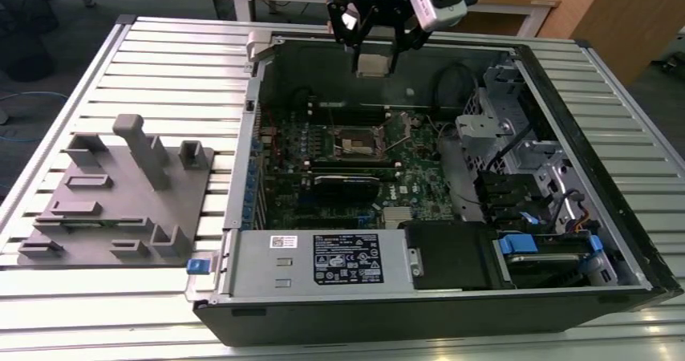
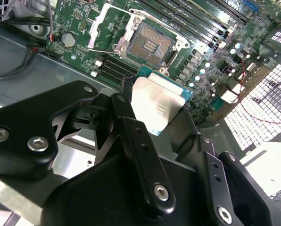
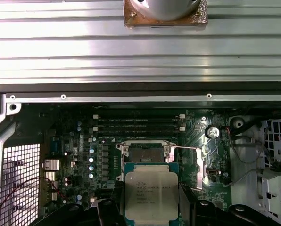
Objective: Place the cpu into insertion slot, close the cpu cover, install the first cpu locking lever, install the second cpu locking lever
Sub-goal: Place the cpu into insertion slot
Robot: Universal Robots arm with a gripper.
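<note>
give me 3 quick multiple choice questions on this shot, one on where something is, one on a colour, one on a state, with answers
1. Where is the cpu? A seated in the insertion slot; B held by the gripper above the computer case; C lying on the table.
2. Its top is: A silver-grey; B red; C blue.
3. The insertion slot is: A empty; B filled; C taped over.
B, it hangs gripped over the open case; A, dull metal lid; A, bare golden contacts show.
</note>
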